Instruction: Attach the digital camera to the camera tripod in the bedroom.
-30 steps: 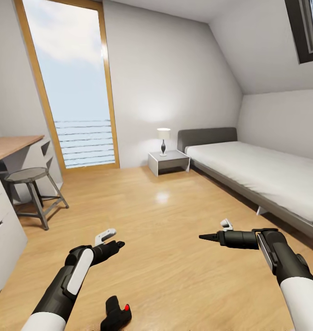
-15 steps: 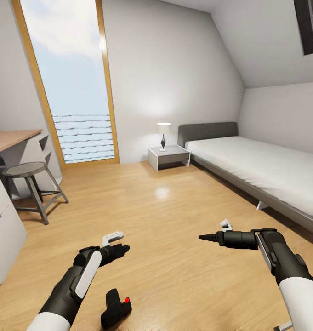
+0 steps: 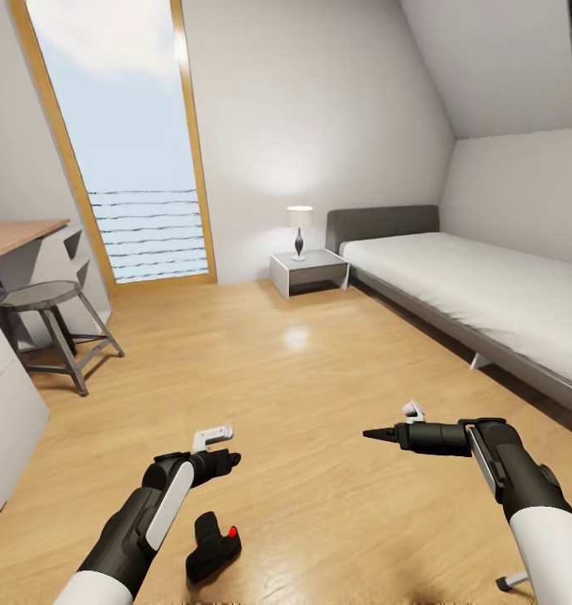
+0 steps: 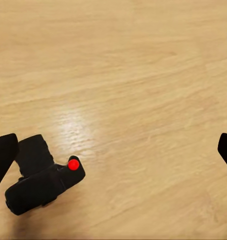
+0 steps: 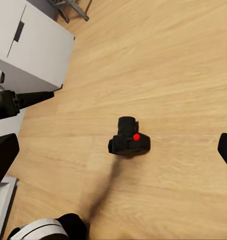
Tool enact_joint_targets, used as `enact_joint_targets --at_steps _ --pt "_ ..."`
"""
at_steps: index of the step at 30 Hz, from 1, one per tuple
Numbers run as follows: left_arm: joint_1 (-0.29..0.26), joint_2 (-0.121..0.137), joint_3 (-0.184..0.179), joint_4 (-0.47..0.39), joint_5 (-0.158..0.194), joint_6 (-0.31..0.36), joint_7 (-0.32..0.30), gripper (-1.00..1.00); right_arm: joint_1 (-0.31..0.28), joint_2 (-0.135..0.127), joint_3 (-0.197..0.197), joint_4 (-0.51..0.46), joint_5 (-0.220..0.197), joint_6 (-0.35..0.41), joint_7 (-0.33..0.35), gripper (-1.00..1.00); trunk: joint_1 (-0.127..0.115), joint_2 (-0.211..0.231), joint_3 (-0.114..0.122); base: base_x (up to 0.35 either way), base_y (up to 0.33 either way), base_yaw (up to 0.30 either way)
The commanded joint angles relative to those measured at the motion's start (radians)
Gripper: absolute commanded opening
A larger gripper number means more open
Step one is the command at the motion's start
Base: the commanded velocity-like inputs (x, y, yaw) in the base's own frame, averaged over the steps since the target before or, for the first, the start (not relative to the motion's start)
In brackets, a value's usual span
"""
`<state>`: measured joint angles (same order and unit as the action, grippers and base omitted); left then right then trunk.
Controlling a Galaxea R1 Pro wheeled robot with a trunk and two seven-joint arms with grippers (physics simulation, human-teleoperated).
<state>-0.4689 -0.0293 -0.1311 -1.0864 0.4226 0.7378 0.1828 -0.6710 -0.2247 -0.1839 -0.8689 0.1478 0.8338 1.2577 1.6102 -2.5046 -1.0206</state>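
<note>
The digital camera [image 3: 212,548] is a small black box with a red dot. It lies on the light wood floor of the bedroom, close in front of me. My left gripper [image 3: 227,460] hovers open just beyond it. In the left wrist view the camera [image 4: 41,182] sits near one fingertip [image 4: 3,155], off the middle of the gap. My right gripper [image 3: 374,434] is open, off to the right and pointing left, and its wrist view looks down on the camera [image 5: 128,140]. A foot of the camera tripod shows at the bottom right, beside my right arm.
A grey-framed bed [image 3: 487,294] runs along the right wall, with a white nightstand [image 3: 306,270] and a lamp [image 3: 299,231] at its head. A stool [image 3: 55,332], a desk [image 3: 17,235] and a white cabinet [image 3: 4,420] stand at the left. A tall window [image 3: 126,143] is ahead.
The whole head view has shifted, so the camera on my head moved. My left gripper now sits closer to the digital camera. The right arm holds the same pose.
</note>
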Motion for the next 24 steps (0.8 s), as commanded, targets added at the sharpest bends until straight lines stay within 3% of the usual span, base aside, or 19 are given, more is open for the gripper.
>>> enact_joint_targets --at_steps 1,24 --pt "0.000 0.000 -0.001 -0.001 0.010 0.003 0.009 1.00 -0.001 0.001 -0.003 -0.001 0.010 0.007 0.010 1.00 0.000 -0.001 -0.005 0.000 0.000 0.000" --pt "0.000 0.000 -0.001 -0.001 0.012 0.003 0.009 1.00 -0.001 0.001 -0.003 -0.001 0.012 0.007 0.009 1.00 0.011 -0.006 -0.094 0.000 0.000 0.000"
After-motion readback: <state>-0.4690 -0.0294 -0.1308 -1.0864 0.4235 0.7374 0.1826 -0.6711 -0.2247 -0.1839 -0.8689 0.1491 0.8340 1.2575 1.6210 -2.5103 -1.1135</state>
